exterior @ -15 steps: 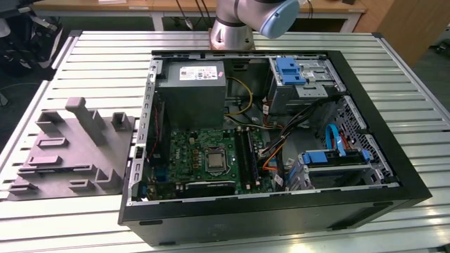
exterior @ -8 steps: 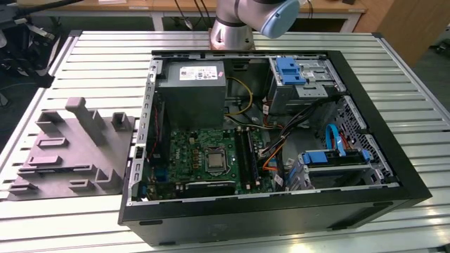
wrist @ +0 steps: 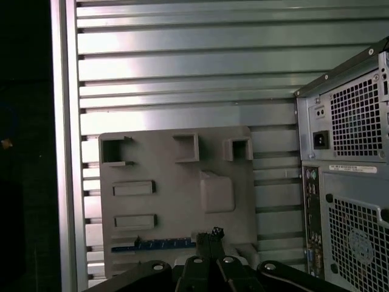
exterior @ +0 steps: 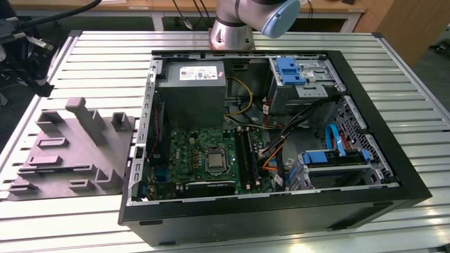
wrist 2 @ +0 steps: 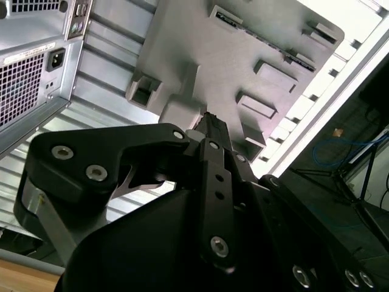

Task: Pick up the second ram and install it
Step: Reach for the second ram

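**Exterior view.** Open case lying on a slatted table. Motherboard with long black slots exposed inside. Grey fixture just beside the case, on the exterior view's left. Arm base at the table's far edge.

**Second wrist view.** Gripper hangs well above the fixture. Fingers drawn together, nothing between them. Rear of the case off to one side.

**First wrist view.** Ram: thin blue-green strip, seated edge-up in a long groove at one edge of the fixture, not yet lifted. Gripper tips are in line with one end of the strip, well clear of it in height.

**Handling note (judgement).** Step in hand: the approach to the pick.
- Part the fingers enough to straddle the board's thickness.
- Centre on the strip's mid-length rather than its end.
- Keep the finger faces parallel to the board.
- Descend straight, so the grip lands on the flat faces and the lift does not bind in the groove.
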Action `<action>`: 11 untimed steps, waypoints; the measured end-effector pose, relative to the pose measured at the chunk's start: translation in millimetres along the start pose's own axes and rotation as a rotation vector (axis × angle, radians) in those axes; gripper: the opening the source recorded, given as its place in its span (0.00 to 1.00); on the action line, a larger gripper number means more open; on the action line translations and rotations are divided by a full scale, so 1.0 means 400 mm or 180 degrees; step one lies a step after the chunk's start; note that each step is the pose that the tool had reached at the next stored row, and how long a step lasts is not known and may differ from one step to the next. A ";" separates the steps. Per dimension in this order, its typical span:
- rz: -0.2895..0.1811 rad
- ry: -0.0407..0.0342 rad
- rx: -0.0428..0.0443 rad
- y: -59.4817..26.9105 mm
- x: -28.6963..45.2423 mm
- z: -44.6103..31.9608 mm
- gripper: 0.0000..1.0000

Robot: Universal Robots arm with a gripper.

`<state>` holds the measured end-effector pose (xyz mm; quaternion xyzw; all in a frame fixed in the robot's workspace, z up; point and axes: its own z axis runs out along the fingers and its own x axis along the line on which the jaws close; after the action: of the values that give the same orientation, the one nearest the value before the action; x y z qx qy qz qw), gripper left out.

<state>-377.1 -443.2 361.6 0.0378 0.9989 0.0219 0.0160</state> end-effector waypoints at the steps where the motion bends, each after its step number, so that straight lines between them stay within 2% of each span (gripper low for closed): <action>1: 0.0000 0.0000 0.0000 -0.003 0.001 0.003 0.10; 11: 0.0000 0.0000 0.0000 -0.039 0.005 0.031 0.10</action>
<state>-379.8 -458.0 348.6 0.0378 0.9989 0.0218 0.0160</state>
